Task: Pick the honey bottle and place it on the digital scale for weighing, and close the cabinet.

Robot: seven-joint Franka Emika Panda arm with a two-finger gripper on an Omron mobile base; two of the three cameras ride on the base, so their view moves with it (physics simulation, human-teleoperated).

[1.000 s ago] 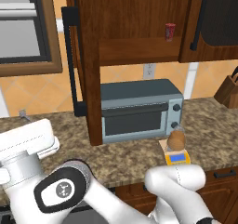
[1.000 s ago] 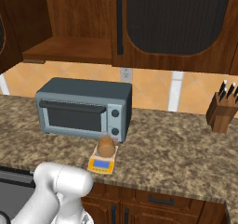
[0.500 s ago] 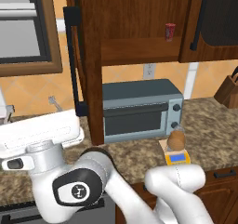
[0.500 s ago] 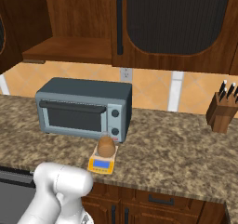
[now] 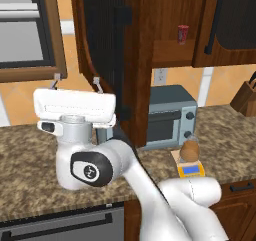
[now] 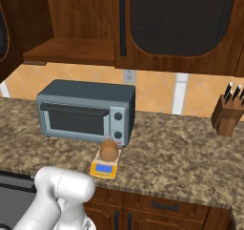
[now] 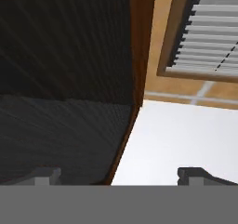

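Even, soft rendered light, faint shadows, no glare, sharp base views, hand view coarse and dim

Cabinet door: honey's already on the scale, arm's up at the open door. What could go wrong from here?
1. The gripper is open at the cabinet door's edge; the hand view shows the edge between the fingers, so a push might slip off or snag a finger.
2. The door hangs in front of the toaster oven; a fast swing could slam.
3. The small red can stands near the shelf's back and might tip if the cabinet is jolted. The honey bottle on the digital scale looks clear.
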